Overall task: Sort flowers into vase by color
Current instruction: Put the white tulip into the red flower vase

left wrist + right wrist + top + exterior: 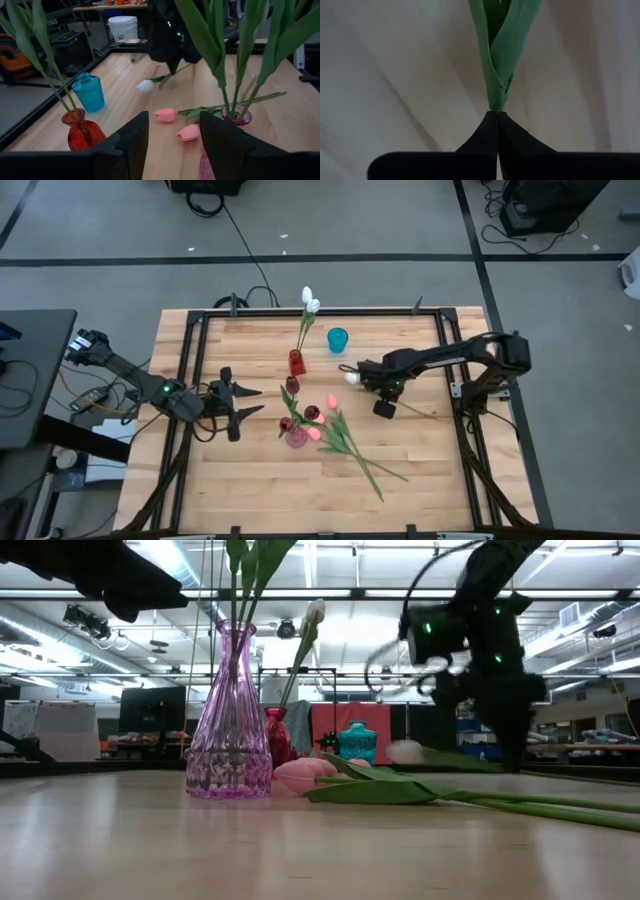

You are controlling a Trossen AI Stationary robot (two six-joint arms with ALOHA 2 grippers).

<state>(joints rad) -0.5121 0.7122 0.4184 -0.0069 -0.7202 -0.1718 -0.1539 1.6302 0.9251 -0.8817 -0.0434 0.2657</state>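
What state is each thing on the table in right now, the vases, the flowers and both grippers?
red vase: upright, holds white tulips.
pink vase: upright, holds maroon tulips.
blue vase: upright, no flowers.
pink tulips: lying on table.
white tulip: stem pinched by right gripper.
left gripper: open, holding nothing.

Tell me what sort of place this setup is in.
Probably a robotics lab or workshop: a framed wooden table on a taped grey floor with loose cables, strip lights overhead, and benches and shelves of equipment behind.
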